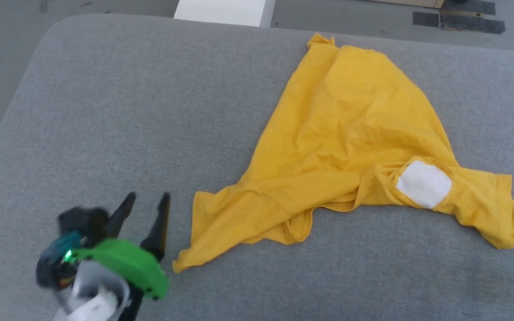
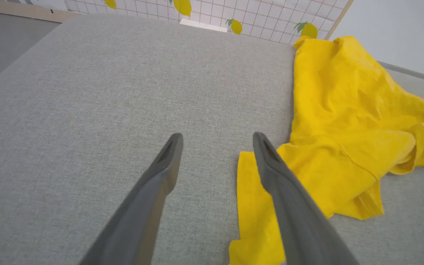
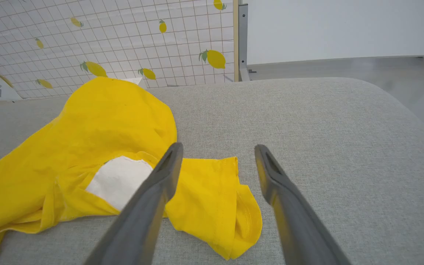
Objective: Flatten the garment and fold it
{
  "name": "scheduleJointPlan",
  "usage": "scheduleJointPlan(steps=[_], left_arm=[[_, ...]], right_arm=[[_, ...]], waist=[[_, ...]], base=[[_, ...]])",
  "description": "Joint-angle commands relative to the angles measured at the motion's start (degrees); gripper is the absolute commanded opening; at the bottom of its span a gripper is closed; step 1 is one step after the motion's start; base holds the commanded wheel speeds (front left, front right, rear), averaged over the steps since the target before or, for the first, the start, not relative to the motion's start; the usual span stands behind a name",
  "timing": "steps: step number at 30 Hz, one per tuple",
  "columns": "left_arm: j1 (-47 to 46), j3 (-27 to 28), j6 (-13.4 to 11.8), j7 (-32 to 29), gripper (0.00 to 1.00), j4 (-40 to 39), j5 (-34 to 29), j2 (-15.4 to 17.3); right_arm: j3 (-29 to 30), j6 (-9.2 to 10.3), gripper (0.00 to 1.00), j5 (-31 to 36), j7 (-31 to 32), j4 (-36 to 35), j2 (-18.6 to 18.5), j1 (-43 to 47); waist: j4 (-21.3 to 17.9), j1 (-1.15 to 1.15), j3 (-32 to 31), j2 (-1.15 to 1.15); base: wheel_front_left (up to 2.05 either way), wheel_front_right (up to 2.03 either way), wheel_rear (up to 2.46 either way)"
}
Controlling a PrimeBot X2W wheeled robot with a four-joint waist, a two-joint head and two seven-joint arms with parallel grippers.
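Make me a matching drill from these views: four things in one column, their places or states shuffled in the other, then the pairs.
Things:
1. garment
2. white patch
3. left tool
4. right tool

Places or states:
A. open, by the garment's sleeve end on the robot's right
B. yellow, rumpled, lying on the grey padded surface
C. on the garment's near right part
D. open, beside the garment's near left corner

Pairs: 1-B, 2-C, 3-D, 4-A
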State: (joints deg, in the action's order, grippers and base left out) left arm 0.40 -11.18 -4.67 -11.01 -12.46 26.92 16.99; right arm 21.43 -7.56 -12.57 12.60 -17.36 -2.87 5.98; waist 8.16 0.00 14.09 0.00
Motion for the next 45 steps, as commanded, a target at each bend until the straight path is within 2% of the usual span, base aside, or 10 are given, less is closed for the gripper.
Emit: scheduleJointPlan(steps=[1, 16, 17, 18, 22, 27, 28, 29, 38, 45], left_arm=[[-2.56, -1.30, 0.47, -0.49, 1.00, 1.62, -1.47, 0.46], [-14.43, -9.66, 7.10, -3.52, 1.00, 24.39, -4.72, 0.27], [-14.78, -9.86, 7.62, -3.18, 0.61, 25.34, -4.42, 0.12], [-15.09, -9.93, 7.89, -2.75, 0.00, 25.95, -4.27, 0.01], [-17.48, -9.06, 7.73, 0.28, 0.00, 26.26, -4.45, -0.05], [-22.16, -5.53, 3.07, 6.45, 0.00, 24.43, -7.34, 0.68], [-24.81, -4.07, 1.04, 9.52, 0.69, 26.33, -8.20, 0.32], [-25.60, -4.01, 0.81, 10.09, 1.00, 27.47, -8.30, 0.05], [-29.17, -3.85, 0.02, 15.08, 1.00, 35.27, -7.43, -3.07], [-24.03, -2.73, -2.20, 16.90, 1.00, 30.01, -8.02, -0.77]], right_arm=[[-0.42, 0.08, 1.00, 0.22, 0.11, -0.38, -0.01, 0.08], [-0.16, 0.08, 1.00, 0.55, 0.82, -1.77, -0.01, -1.68], [-0.10, 0.08, 1.00, 0.50, 0.81, -1.74, -0.01, -1.77], [-0.04, 0.08, 1.00, 0.47, 0.77, -1.71, -0.01, -1.83], [0.49, 0.08, 1.00, 0.37, 0.61, -1.72, -0.01, -2.05], [0.90, 0.08, 1.00, 0.44, 0.60, -2.05, -0.01, -2.58], [0.43, 0.08, 1.00, 0.52, 0.65, -2.04, 0.00, -2.99], [0.28, 0.08, 1.00, 0.51, 0.65, -2.03, 0.00, -3.15], [-0.23, 0.08, 1.00, 0.84, 0.60, -1.55, 0.00, -3.90], [-0.05, 0.08, 1.00, 0.67, 0.64, -0.99, 0.00, -2.74]], waist=[[-0.56, 0.00, 0.79, 0.00], [-4.13, 0.00, 4.51, 0.00], [-4.24, 0.00, 4.64, 0.00], [-4.31, 0.00, 4.70, 0.00], [-4.25, 0.00, 4.90, 0.00], [-3.90, 0.00, 5.87, 0.00], [-3.90, 0.00, 6.56, 0.00], [-3.93, 0.00, 6.82, 0.00], [-4.28, 0.00, 6.95, 0.00], [-3.46, 0.00, 4.16, 0.00]], base=[[0.00, 0.00, 0.00], [0.00, 0.00, 0.00], [0.00, 0.00, 0.00], [0.00, 0.00, 0.00], [0.00, 0.00, 0.00], [0.00, 0.00, 0.00], [0.00, 0.00, 0.00], [0.00, 0.00, 0.00], [0.00, 0.00, 0.00], [0.00, 0.00, 0.00]])
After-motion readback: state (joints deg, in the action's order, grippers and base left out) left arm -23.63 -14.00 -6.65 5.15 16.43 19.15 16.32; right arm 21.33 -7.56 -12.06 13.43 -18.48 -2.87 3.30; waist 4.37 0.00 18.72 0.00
